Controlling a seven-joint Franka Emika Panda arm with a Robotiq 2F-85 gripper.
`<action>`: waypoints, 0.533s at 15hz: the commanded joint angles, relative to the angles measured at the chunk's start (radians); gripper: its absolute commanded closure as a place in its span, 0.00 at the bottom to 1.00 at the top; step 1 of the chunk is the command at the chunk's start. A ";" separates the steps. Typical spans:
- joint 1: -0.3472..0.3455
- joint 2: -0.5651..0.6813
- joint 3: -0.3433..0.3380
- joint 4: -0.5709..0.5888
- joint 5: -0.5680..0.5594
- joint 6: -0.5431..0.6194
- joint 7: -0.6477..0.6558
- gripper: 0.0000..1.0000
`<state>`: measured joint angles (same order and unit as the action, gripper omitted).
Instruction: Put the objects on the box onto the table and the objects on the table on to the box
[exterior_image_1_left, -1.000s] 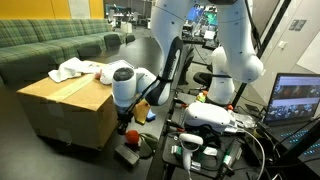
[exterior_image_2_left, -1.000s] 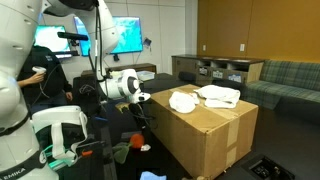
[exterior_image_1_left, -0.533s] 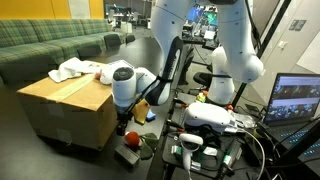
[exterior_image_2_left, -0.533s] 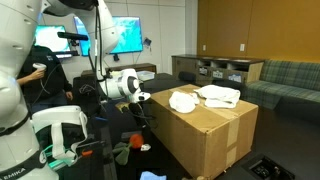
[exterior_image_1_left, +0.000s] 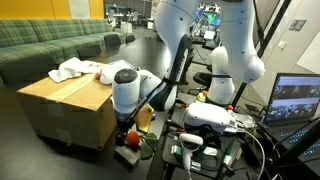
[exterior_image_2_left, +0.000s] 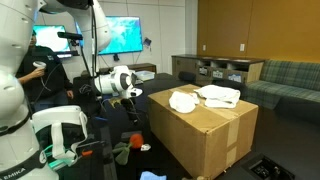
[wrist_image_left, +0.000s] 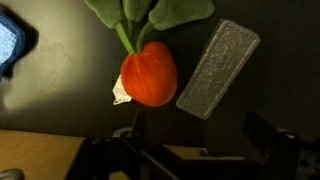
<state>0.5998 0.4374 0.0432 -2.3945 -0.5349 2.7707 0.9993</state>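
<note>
Gripper (wrist_image_left: 185, 150) — fingers apart, empty, at 6 o'clock in wrist view; tips dark, hard to trace.
Red plush vegetable (wrist_image_left: 148, 73) on table (wrist_image_left: 60, 100), centre; bar (wrist_image_left: 217, 68) at 3, its green leaves (wrist_image_left: 150, 12) at 12.
Risk: off-centre pinch rolls vegetable, or snags leaves.
Blue soft thing (wrist_image_left: 8, 45) cut off at 9.
Box (exterior_image_1_left: 70, 110) top — white wads (exterior_image_1_left: 75, 68) showing.

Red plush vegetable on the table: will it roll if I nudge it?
Probably: the red plush vegetable looks round, on a smooth black table. The green leaves on it may damp rolling. The flat bar beside it could stop it.
</note>
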 joint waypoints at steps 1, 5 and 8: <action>0.039 -0.033 0.030 -0.024 0.081 0.009 0.012 0.00; 0.083 -0.003 0.055 -0.007 0.171 0.019 0.030 0.00; 0.120 0.031 0.055 0.006 0.227 0.036 0.056 0.00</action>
<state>0.6868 0.4401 0.1001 -2.3997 -0.3605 2.7730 1.0250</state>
